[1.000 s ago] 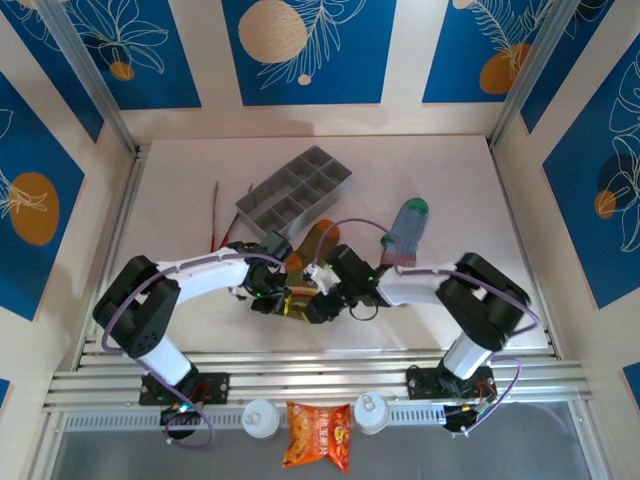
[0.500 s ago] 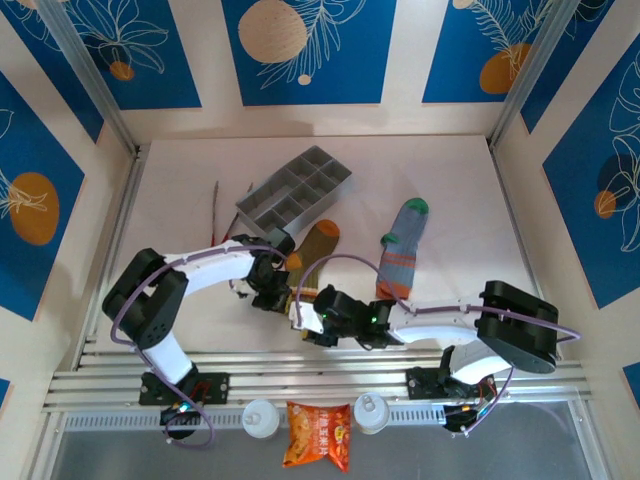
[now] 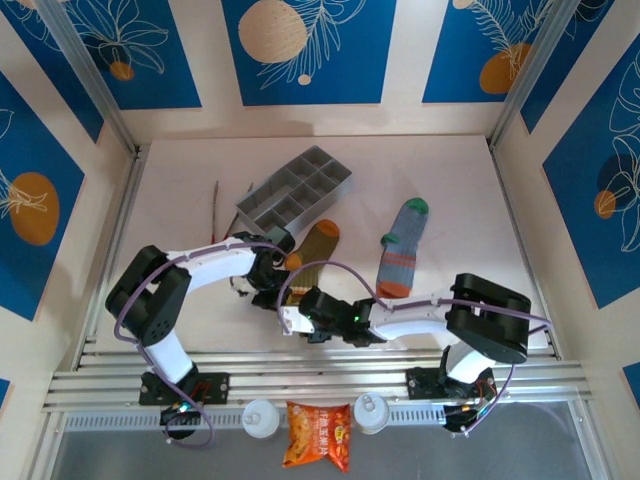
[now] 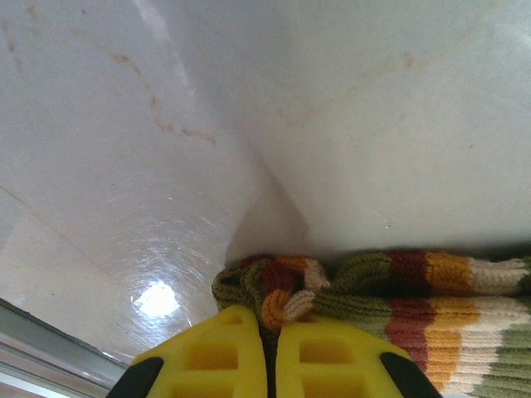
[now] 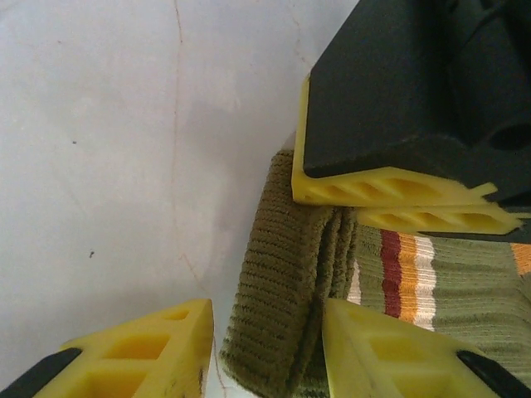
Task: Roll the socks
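Note:
The olive-brown sock lies mid-table, orange toe pointing away, its striped cuff end folded over toward me. My left gripper is shut on that folded edge; in the left wrist view the yellow fingertips pinch bunched striped knit. My right gripper stands open around the fold from the near side. The knit touches its right finger and stands apart from the left one. The left gripper's fingers rest on the sock just beyond. The grey-blue striped sock lies flat to the right, untouched.
A grey compartment tray sits just behind the olive sock. A thin red-handled tool lies to its left. A snack bag and two white caps rest on the rail at the near edge.
My right gripper has turned well round almost on the spot, now straddling the fold. My left gripper has closed fully on the sock's folded edge.

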You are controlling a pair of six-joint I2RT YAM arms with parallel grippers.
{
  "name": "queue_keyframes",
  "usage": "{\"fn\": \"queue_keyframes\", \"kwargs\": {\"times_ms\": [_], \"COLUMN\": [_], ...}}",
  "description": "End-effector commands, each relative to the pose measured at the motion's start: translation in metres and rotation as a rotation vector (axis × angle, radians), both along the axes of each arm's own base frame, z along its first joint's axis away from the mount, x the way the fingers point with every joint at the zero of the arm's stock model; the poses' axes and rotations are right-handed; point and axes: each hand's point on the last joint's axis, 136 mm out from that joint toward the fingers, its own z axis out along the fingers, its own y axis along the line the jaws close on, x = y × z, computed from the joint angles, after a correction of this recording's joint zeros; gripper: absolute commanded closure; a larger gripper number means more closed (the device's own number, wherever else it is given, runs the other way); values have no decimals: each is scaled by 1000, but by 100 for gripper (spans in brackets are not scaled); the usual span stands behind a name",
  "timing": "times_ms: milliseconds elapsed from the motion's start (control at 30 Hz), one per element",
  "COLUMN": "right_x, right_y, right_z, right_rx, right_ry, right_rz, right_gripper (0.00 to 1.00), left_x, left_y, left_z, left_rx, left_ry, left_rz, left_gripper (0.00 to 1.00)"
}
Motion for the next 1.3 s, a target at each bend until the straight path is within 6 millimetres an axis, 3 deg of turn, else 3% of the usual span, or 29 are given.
{"fn": "queue_keyframes", "kwargs": {"times_ms": [0, 333, 867, 1033, 1167, 1267], "right_x": [14, 21, 35, 36, 30, 26], "right_y": [4, -3, -14, -18, -25, -32], "right_z": [5, -5, -6, -17, -31, -40], "right_rx": [48, 137, 294, 244, 188, 151], "right_ry": [52, 349, 862, 959, 1006, 1026], "right_rz": [-108, -322, -574, -661, -722, -771], "right_gripper": [61, 68, 58, 66, 79, 94], "left_x": [-7, -4, -1, 4, 13, 23], "left_y": [18, 15, 13, 11, 10, 10], "left_z": [-15, -16, -17, -15, -7, 3], "left_rx": [87, 76, 63, 57, 51, 44], "left_ry": [50, 49, 42, 20, -30, -96], "left_rz": [1, -5, -1, -2, -12, -22], "left_gripper": [92, 92, 93, 93, 90, 82]}}
